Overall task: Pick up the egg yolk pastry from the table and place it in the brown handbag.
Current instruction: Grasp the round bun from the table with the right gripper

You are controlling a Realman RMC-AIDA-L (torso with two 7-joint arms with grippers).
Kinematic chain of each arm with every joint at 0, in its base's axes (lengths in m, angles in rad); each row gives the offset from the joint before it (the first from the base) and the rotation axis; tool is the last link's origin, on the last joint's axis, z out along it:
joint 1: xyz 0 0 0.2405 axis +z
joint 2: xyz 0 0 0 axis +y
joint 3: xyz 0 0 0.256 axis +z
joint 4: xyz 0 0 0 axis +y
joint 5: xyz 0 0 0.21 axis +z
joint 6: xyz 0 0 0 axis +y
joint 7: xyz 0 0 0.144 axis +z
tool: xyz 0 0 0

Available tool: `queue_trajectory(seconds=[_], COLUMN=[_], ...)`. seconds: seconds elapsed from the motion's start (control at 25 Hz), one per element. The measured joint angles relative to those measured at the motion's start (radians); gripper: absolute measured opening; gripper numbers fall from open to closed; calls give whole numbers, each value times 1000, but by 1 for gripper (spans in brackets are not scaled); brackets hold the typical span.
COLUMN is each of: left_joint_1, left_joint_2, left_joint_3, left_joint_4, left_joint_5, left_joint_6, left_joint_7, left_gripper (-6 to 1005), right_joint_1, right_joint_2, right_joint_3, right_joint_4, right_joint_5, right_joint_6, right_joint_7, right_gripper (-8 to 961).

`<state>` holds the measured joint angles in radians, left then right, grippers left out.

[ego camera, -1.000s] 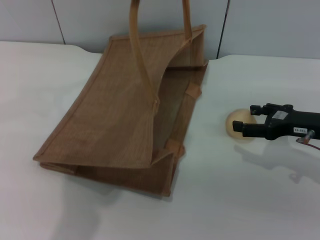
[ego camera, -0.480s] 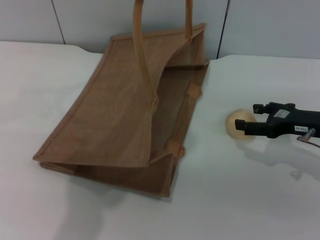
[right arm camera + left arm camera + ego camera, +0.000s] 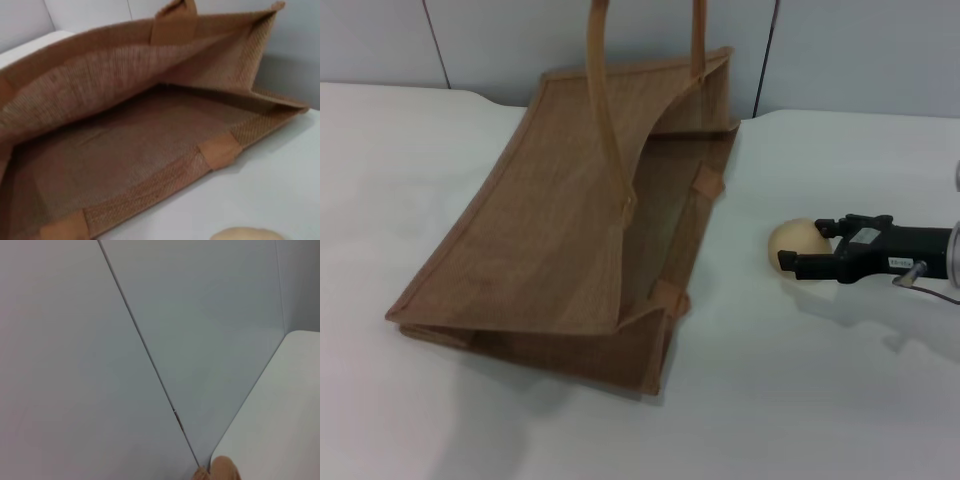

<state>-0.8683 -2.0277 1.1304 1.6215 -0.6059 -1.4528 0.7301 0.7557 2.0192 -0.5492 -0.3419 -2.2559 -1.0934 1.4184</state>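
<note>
The egg yolk pastry (image 3: 796,241), a small pale tan dome, lies on the white table (image 3: 840,400) to the right of the brown handbag (image 3: 560,230). The bag lies tilted with its mouth facing right and its tan handles (image 3: 605,110) rising out of the picture. My right gripper (image 3: 806,247) is open at the pastry's right side, one black finger behind it and one in front. The right wrist view looks into the bag's open mouth (image 3: 140,135), with the pastry's top (image 3: 247,234) at the edge. The left gripper is out of view; its wrist view shows a tan handle piece (image 3: 222,471).
A grey panelled wall (image 3: 840,50) stands right behind the table's far edge. White tabletop stretches in front of the bag and the right gripper.
My right gripper has sunk lower and shifted slightly left around the pastry. The bag and the pastry have stayed in place.
</note>
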Motion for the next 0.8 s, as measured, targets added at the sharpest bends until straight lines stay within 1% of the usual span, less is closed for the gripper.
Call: queue_trajectory(seconds=[0.16, 0.64, 0.8], left_joint_1=[0, -17, -17], left_joint_2=[0, -2, -2], left_joint_3=[0, 6, 19], left_joint_4=[0, -2, -3], left_joint_5=[0, -1, -1], left_joint_6=[0, -1, -2], left_joint_7=[0, 0, -7], left_gripper=[111, 111, 111], right_joint_1=[11, 53, 55], right_joint_2=[1, 1, 1], right_joint_3=[-3, -4, -5], right_joint_4=[5, 58, 65], right_joint_5=[3, 3, 2], right_joint_6=[14, 141, 146], right_joint_7=[1, 1, 1], right_gripper=[828, 824, 823])
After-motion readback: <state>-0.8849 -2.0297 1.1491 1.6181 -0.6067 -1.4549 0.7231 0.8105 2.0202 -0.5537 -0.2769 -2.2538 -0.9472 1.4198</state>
